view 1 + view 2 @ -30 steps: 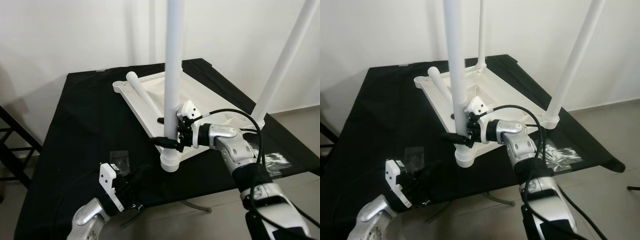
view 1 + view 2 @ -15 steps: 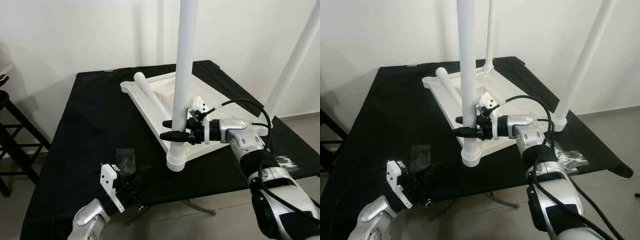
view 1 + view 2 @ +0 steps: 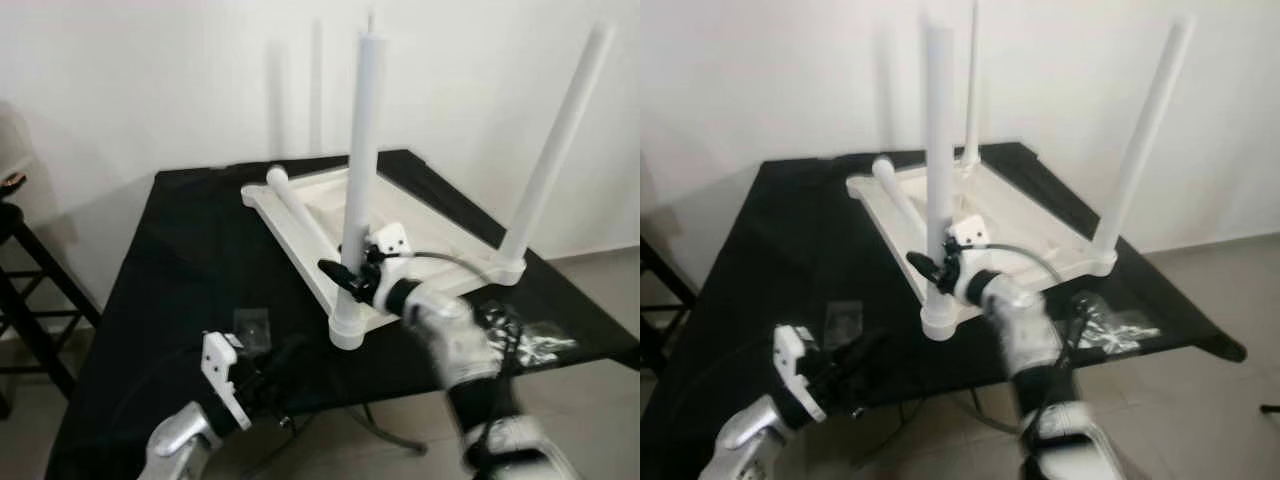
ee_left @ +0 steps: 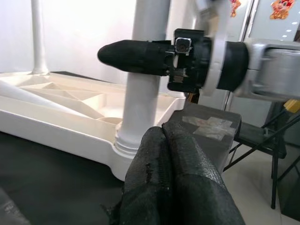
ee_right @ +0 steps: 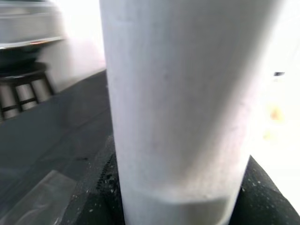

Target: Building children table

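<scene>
L gripper [image 3: 268,372] sits low at the near-left edge of the black-covered table [image 3: 170,260], arm bent up from below, fingers [image 4: 173,183] pressed together, gripping nothing; small clear bag [image 3: 252,325] just beyond it; upside-down white kids' tabletop [image 3: 420,225] lies centre, loose leg [image 3: 295,205] lying on it; R gripper [image 3: 345,278] reaches in from the right, forearm blurred, jaws clamped round the near upright leg [image 3: 358,170] just above its socket; no legible writing.

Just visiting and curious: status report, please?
Right hand clamped round near leg, low down. Left hand shut, idle at cloth edge. Tabletop upside down; one loose leg lying in it.
</scene>
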Robot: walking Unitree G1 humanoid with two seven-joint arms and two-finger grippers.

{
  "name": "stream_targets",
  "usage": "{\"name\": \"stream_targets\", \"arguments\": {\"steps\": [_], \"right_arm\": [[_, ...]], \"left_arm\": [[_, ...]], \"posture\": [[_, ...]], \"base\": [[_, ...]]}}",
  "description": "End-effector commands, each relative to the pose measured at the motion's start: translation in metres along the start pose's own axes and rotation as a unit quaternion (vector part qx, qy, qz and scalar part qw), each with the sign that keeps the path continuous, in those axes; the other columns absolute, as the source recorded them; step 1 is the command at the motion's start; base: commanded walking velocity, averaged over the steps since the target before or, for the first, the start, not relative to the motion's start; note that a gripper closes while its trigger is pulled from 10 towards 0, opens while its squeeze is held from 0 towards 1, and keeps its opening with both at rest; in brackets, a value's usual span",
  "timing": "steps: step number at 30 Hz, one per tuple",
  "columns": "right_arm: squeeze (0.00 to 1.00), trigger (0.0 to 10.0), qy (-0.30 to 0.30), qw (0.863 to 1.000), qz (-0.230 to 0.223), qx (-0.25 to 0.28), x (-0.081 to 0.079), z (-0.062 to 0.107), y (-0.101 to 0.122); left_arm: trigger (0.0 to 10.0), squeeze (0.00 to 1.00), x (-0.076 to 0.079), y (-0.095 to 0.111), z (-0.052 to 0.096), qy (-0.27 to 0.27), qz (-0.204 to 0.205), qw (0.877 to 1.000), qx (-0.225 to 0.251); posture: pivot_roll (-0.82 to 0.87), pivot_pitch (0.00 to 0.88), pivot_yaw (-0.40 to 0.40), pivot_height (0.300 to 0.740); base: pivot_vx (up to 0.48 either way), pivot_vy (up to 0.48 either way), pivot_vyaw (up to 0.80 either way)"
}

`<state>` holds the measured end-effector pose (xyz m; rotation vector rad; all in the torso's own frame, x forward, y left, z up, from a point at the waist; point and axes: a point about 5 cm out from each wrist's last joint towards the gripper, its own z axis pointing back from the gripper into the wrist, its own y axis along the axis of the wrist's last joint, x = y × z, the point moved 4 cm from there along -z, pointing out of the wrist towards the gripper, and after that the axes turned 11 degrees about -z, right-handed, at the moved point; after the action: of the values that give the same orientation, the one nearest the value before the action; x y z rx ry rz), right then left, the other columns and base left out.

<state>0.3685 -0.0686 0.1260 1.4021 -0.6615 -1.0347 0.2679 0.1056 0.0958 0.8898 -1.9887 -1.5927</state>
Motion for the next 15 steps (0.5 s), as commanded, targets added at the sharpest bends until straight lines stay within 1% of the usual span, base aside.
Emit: {"name": "stream_targets", "arguments": {"steps": [1, 6, 7, 8, 9, 10, 11, 12, 13, 15], "right_arm": [[0.00, 0.0, -0.024, 0.995, -0.003, -0.102, -0.007, 0.003, -0.052], [0.00, 0.0, -0.035, 0.996, -0.015, -0.079, -0.007, -0.008, -0.036], [0.00, 0.0, -0.035, 0.996, -0.015, -0.079, -0.007, -0.008, -0.036], [0.00, 5.1, -0.034, 0.996, -0.012, -0.080, -0.006, -0.009, -0.033], [0.00, 5.1, -0.034, 0.996, -0.012, -0.080, -0.006, -0.009, -0.033], [0.00, 10.0, -0.027, 0.996, -0.008, -0.084, -0.006, -0.011, -0.031], [0.00, 10.0, -0.027, 0.996, -0.008, -0.084, -0.006, -0.011, -0.031], [1.00, 10.0, 0.007, 0.997, -0.020, -0.076, -0.010, -0.014, -0.020], [1.00, 10.0, 0.063, 0.996, -0.025, -0.061, -0.015, -0.016, -0.005], [1.00, 10.0, 0.063, 0.996, -0.025, -0.061, -0.015, -0.016, -0.005]], "left_arm": [[10.0, 0.00, -0.001, 0.000, 0.000, -0.007, -0.002, 1.000, -0.005], [10.0, 0.00, -0.003, 0.001, 0.001, 0.003, -0.009, 1.000, -0.004], [10.0, 0.00, -0.003, 0.001, 0.001, 0.003, -0.009, 1.000, -0.004], [10.0, 0.00, -0.003, 0.001, 0.001, 0.003, -0.008, 1.000, -0.004], [10.0, 0.00, -0.003, 0.001, 0.001, 0.003, -0.008, 1.000, -0.004], [10.0, 0.00, -0.003, 0.000, 0.001, 0.002, -0.007, 1.000, -0.004], [10.0, 0.00, -0.003, 0.000, 0.001, 0.002, -0.007, 1.000, -0.004], [10.0, 0.00, -0.002, 0.000, 0.001, -0.001, -0.004, 1.000, -0.005], [10.0, 0.00, -0.002, 0.000, 0.000, -0.004, -0.002, 1.000, -0.005], [10.0, 0.00, -0.002, 0.000, 0.000, -0.004, -0.002, 1.000, -0.005]], "posture": [[0.01, 0.000, -0.013, 0.740], [0.01, 0.000, -0.003, 0.740], [0.01, 0.000, -0.003, 0.740], [0.01, 0.000, -0.001, 0.740], [0.01, 0.000, -0.001, 0.740], [0.01, 0.000, 0.000, 0.740], [0.01, 0.000, 0.000, 0.740], [0.00, 0.000, 0.004, 0.740], [0.00, 0.000, 0.004, 0.740], [0.00, 0.000, 0.004, 0.740]], "base": [[0.000, 0.000, 0.00], [0.000, 0.000, 0.00], [0.000, 0.000, 0.00], [0.000, 0.000, 0.00], [0.000, 0.000, 0.00], [0.000, 0.000, 0.00], [0.000, 0.000, 0.00], [0.000, 0.000, 0.00], [0.000, 0.000, 0.00], [0.000, 0.000, 0.00]]}}
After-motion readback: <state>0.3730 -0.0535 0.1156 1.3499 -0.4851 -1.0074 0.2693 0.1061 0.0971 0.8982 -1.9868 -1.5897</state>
